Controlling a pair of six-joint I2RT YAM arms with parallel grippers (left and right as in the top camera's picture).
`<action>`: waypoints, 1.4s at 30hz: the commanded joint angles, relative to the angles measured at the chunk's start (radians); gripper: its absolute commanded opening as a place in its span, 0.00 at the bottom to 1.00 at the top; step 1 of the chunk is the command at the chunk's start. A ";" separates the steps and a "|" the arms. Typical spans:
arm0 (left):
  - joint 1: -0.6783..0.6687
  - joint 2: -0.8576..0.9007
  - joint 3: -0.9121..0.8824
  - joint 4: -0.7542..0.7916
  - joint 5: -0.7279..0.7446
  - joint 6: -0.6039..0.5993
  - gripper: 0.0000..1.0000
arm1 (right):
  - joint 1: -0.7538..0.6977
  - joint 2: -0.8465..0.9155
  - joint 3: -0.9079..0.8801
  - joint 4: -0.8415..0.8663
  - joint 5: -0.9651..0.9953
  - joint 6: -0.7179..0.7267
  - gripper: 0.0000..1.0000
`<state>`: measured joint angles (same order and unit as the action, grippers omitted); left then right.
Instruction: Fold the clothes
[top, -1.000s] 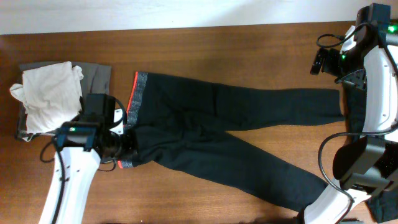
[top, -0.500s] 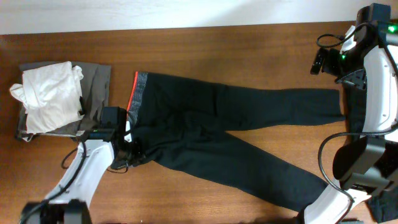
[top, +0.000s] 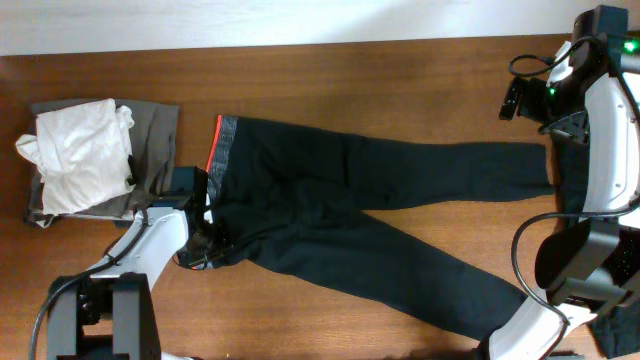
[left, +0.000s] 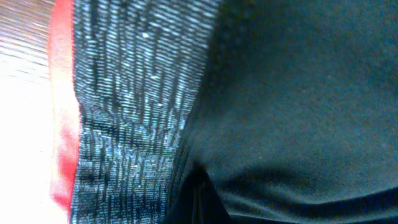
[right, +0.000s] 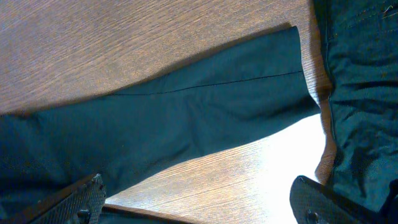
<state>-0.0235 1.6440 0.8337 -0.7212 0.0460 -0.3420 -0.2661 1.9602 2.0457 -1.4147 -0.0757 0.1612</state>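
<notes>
On the wooden tabletop (top: 350, 80) you've got the black trousers (top: 360, 210) spread flat across the middle. The waist is at the left and the legs run off to the right. The grey waistband (top: 222, 150) stands roughly top to bottom in the overhead view, with its red-orange edge (top: 211, 160) on the outer left side. The upper leg lies nearly straight and ends close under your right arm. The lower leg angles down toward the bottom right corner. Your left gripper (top: 205, 245) sits on the lower corner of the waistband with its jaws pressed together. Fabric is bunched right there, but you can't tell whether any of it is caught between them. The left wrist view is filled by waistband weave (left: 124, 106), the red-orange strip (left: 62, 124) and black cloth, with the tips of the closed fingers showing at the bottom centre. Your right gripper (right: 199, 196) hangs above the hem end of the upper leg with its jaws spread wide and nothing between them. Both fingertips only peek in at the bottom corners of that view. Some dark cloth (right: 360, 93) lies just beside that hem at the tabletop's right side. At far left a white garment (top: 75, 155) is heaped on a plain grey garment (top: 155, 130), near the waistband but apart from it.
</notes>
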 joint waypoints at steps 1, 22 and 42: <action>0.050 0.071 -0.043 -0.004 -0.249 -0.013 0.00 | -0.003 0.000 0.010 -0.003 0.005 0.008 0.99; 0.116 -0.005 0.206 -0.163 -0.204 -0.013 0.05 | -0.003 0.000 0.010 -0.003 0.005 0.008 0.99; -0.005 -0.140 0.559 -0.258 0.032 0.149 0.45 | -0.004 0.001 0.010 0.081 0.003 0.008 0.99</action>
<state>-0.0208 1.4796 1.3865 -0.9951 -0.0021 -0.2726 -0.2661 1.9602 2.0457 -1.3598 -0.0757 0.1616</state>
